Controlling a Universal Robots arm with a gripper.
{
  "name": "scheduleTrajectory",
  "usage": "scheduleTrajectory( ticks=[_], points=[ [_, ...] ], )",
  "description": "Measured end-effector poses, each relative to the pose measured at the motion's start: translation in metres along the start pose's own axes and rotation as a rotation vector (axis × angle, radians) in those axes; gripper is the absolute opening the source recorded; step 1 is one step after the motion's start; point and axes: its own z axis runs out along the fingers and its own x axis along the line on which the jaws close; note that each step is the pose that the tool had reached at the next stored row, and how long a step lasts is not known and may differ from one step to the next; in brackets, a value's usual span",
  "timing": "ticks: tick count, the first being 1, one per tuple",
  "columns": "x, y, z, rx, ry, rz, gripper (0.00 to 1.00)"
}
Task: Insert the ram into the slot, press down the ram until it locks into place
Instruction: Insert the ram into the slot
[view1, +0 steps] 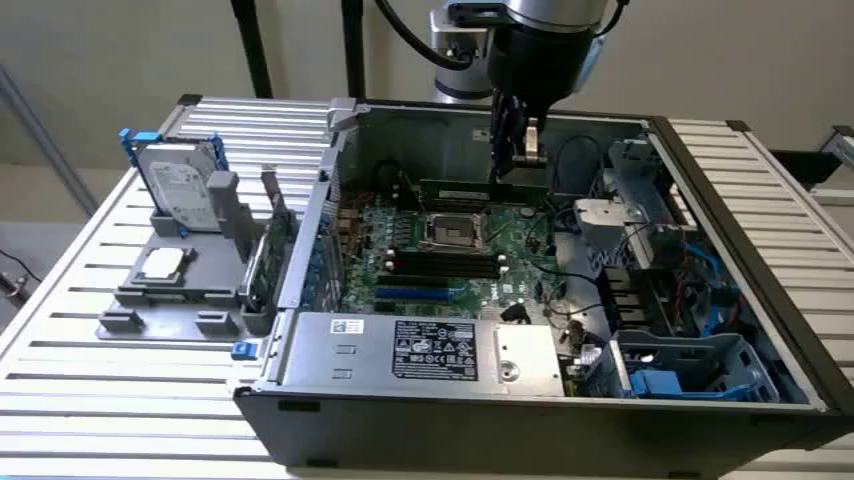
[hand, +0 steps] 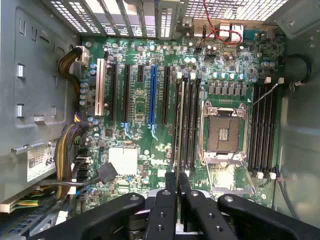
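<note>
My claw (hand: 177, 176) is clamped on the ram (hand: 180, 125), which hangs edge-down straight below it. Its long axis runs parallel to the black slot (hand: 186, 125) just beside the processor socket (hand: 223, 132). I can't tell if it's seated.

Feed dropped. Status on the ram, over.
Fingers shut on the ram. Ram held edge-on above the slots by the processor socket, not inserted. No obstruction seen.

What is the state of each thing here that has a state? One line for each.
gripper: shut on the ram
ram: held on edge over the memory slots, seating unclear
memory slots: empty beside the ram
processor socket: bare, no cooler
computer case: open
hard drive: standing outside the case
</note>
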Motion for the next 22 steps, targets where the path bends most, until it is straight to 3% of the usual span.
scheduleTrajectory(
  ticks=[16,22],
  points=[
    [0.0,0.0004,0.0005,0.0,0.0,0.0,0.13],
    [-0.001,0.0152,0.0106,0.0001,-0.0002,0.0,0.13]
  ],
)
